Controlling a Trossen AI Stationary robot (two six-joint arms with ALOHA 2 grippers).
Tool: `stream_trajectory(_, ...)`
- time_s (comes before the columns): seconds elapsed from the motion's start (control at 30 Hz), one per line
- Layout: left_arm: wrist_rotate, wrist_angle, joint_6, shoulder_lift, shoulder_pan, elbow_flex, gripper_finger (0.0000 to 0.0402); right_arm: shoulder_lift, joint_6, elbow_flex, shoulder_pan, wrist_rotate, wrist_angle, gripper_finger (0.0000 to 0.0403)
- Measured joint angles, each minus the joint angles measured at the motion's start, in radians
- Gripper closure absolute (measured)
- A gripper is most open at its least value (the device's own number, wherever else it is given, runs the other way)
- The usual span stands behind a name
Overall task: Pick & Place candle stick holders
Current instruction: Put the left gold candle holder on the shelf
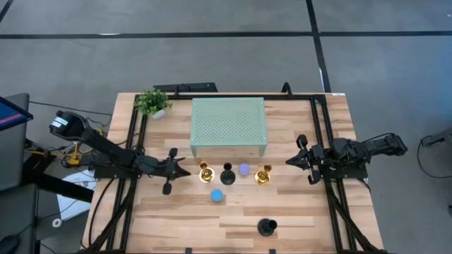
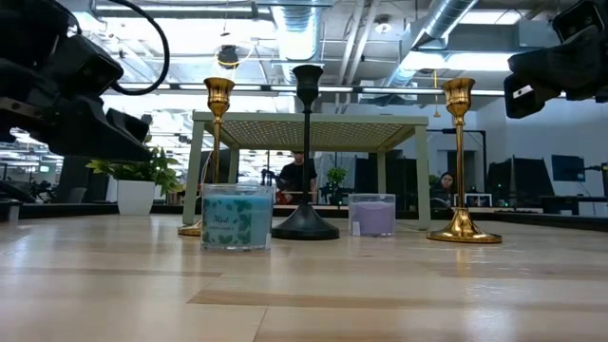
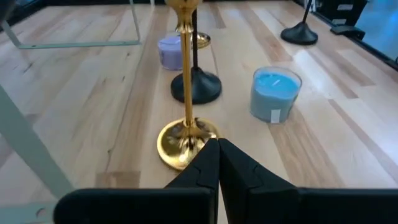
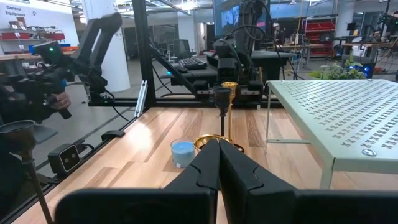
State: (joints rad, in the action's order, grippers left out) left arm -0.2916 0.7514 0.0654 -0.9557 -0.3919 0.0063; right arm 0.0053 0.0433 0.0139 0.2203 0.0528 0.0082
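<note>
Two gold candle stick holders (image 1: pixel 205 173) (image 1: pixel 263 175), a black one (image 1: pixel 227 174) and a lilac candle (image 1: pixel 244 169) stand in a row before the mint stand. A blue candle (image 1: pixel 217 195) stands nearer. A second black holder (image 1: pixel 266 226) stands by the near edge. My left gripper (image 1: pixel 186 169) is shut, tilted somewhat down, and points at the left gold holder's base (image 3: pixel 183 140), close before it. My right gripper (image 1: pixel 291 162) is shut, level, to the right of the right gold holder (image 4: pixel 229 112), clear of it. All holders rest upright on their bases.
The mint-green perforated stand (image 1: pixel 228 127) stands on its legs just behind the row. A small potted plant (image 1: pixel 152 103) is at the far left. A black frame (image 1: pixel 134 141) runs along the table's left, right and far sides. Bare wood lies along the near edge.
</note>
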Motion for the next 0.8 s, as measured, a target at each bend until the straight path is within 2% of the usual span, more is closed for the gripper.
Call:
stream_trajectory(0.2,-0.073,0.172,0.017,-0.153,-0.006,0.001,0.0399,0.0,0.0,0.0,0.0,0.0,0.0,0.0403)
stream_trajectory(0.37,-0.169,0.177,0.058,-0.296,-0.05,0.075,0.0399,0.0,0.0,0.0,0.0,0.0,0.0,0.0403)
stream_trajectory(0.5,-0.254,0.182,0.006,-0.393,-0.098,0.144,0.0399,0.0,0.0,0.0,0.0,0.0,0.0,0.0403)
stream_trajectory(0.57,-0.283,0.18,-0.005,-0.423,-0.111,0.151,0.0399,0.0,0.0,0.0,0.0,0.0,0.0,0.0403)
stream_trajectory(0.8,-0.288,0.18,0.08,-0.449,-0.112,0.151,0.0395,0.0,0.0,0.0,0.0,0.0,0.0,0.0403)
